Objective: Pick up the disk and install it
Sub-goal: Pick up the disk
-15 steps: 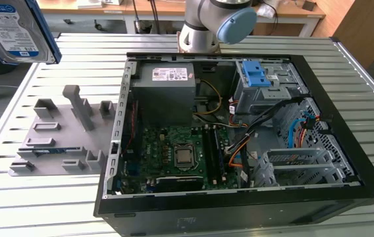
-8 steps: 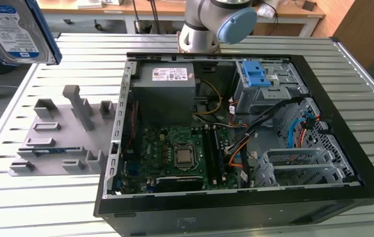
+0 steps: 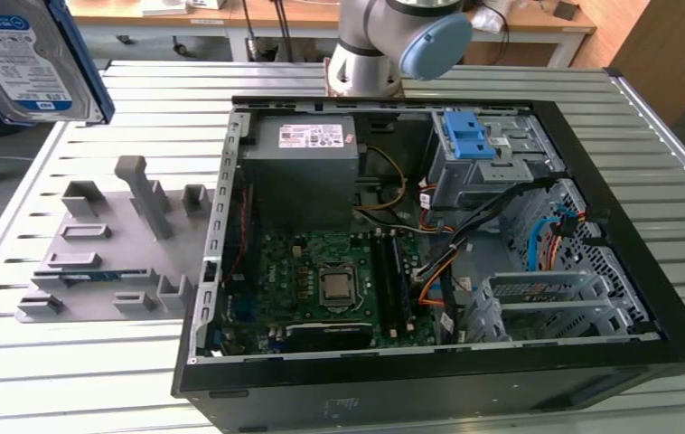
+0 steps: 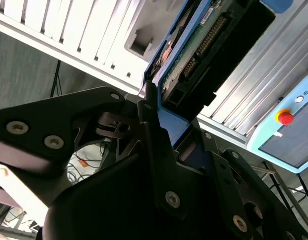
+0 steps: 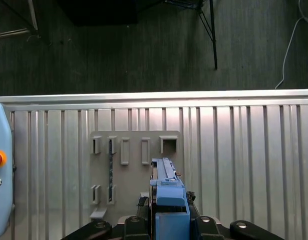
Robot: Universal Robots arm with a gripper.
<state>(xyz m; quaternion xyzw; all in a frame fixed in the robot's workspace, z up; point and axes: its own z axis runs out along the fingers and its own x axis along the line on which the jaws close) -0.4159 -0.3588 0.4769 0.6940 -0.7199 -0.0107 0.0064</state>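
The disk (image 3: 23, 63), a silver-grey drive with a white-and-blue label in a blue carrier, hangs high above the slatted table at the exterior view's left, well clear of the open computer case (image 3: 584, 298). In the second wrist view my gripper (image 4: 152, 107) is shut on the blue carrier end of the disk (image 4: 204, 45), whose connector edge and green board face the camera. The first wrist view looks down along the disk (image 5: 168, 192), held edge-on above the grey fixture plate (image 5: 133, 170), with the gripper (image 5: 169, 220) clamped around it.
The grey fixture plate (image 3: 114, 258) with upright holders lies left of the case. Inside the case are a grey power supply (image 3: 306, 167), the motherboard (image 3: 318, 276) and a drive bay with blue latch tabs (image 3: 469, 136). A pendant with a red button (image 4: 284, 118) rests on the table.
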